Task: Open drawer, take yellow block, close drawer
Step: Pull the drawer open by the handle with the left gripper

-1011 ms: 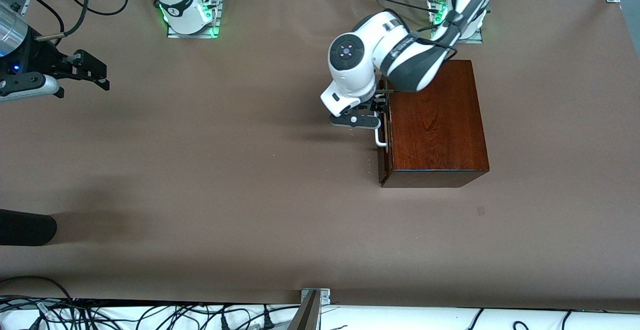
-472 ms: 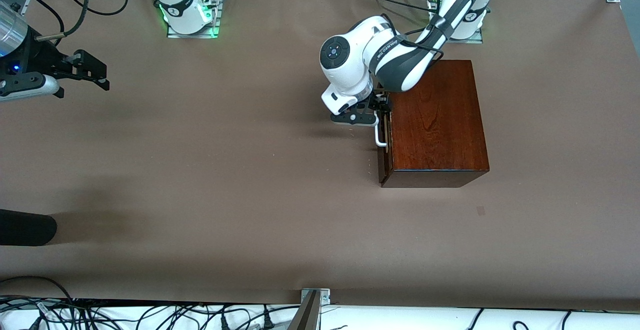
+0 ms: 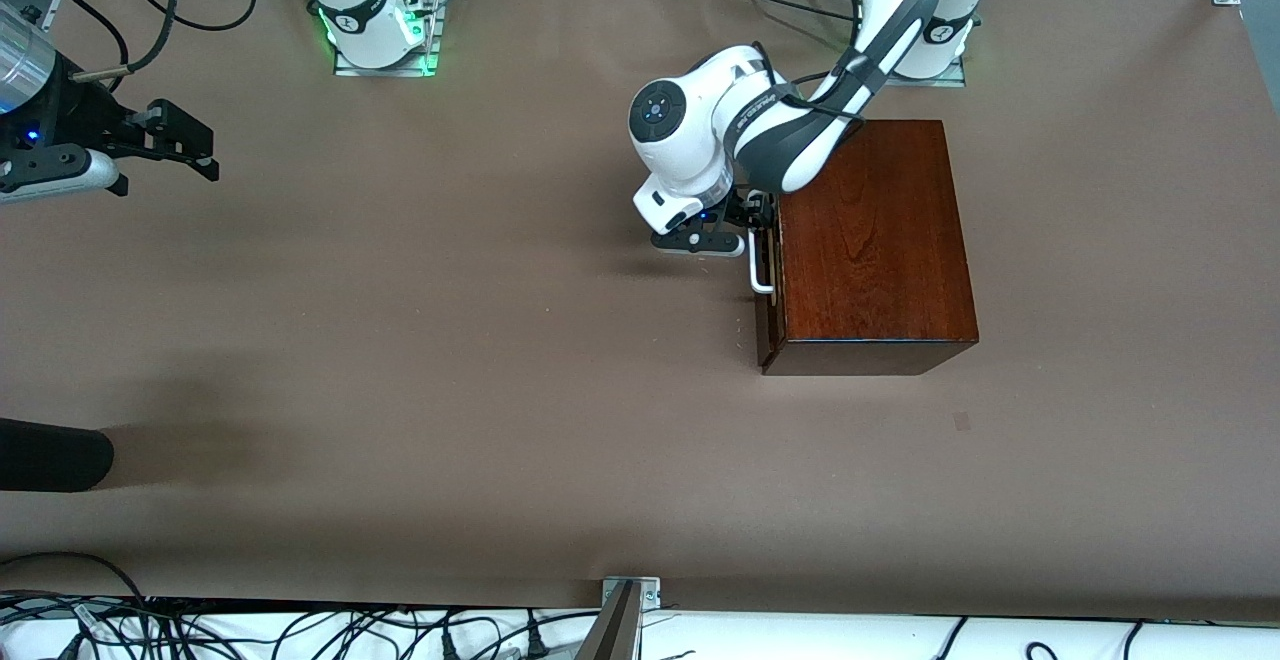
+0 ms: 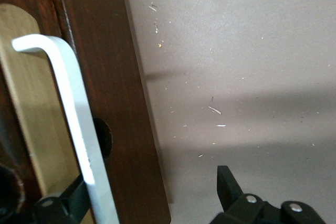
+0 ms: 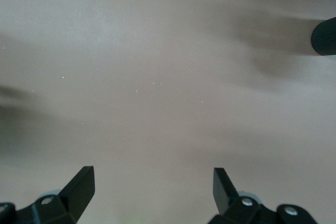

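Brown paper covers the surface (image 3: pixel 450 360), bare apart from a dark rounded object (image 3: pixel 50 455) lying at the right arm's end, nearest the front camera. Farther from the camera, toward the left arm's end, stands the mahogany box (image 3: pixel 870 240). Its drawer (image 3: pixel 766 325) faces the right arm's end of the surface, with the white handle (image 3: pixel 760 275) on its front.

Compared with a second ago, the box, drawer and handle lie exactly where they were. Only the left arm has changed: its elbow has swung away from over the box lid and its wrist has dropped closer to the drawer front. The left claw (image 3: pixel 758 220) now sits at the end of the handle that lies farther from the camera.

In the left wrist view the left claw's jaws stand wide apart. One finger (image 4: pixel 52 208) is tucked in by the handle bar (image 4: pixel 73 108), against the dark drawer front (image 4: pixel 121 103). The other finger (image 4: pixel 228 182) is well clear, over the paper. The bar therefore lies between the fingers but is not yet pinched.

This reads as the end of the approach. The grasp and the pull to open the drawer have not yet been made.

No yellow block appears in any view, so it is presumably inside the drawer.

The right claw (image 3: pixel 165 145) waits above the right arm's end of the surface. Its jaws are fully spread and hold nothing, and only paper shows beneath it (image 5: pixel 152 174).
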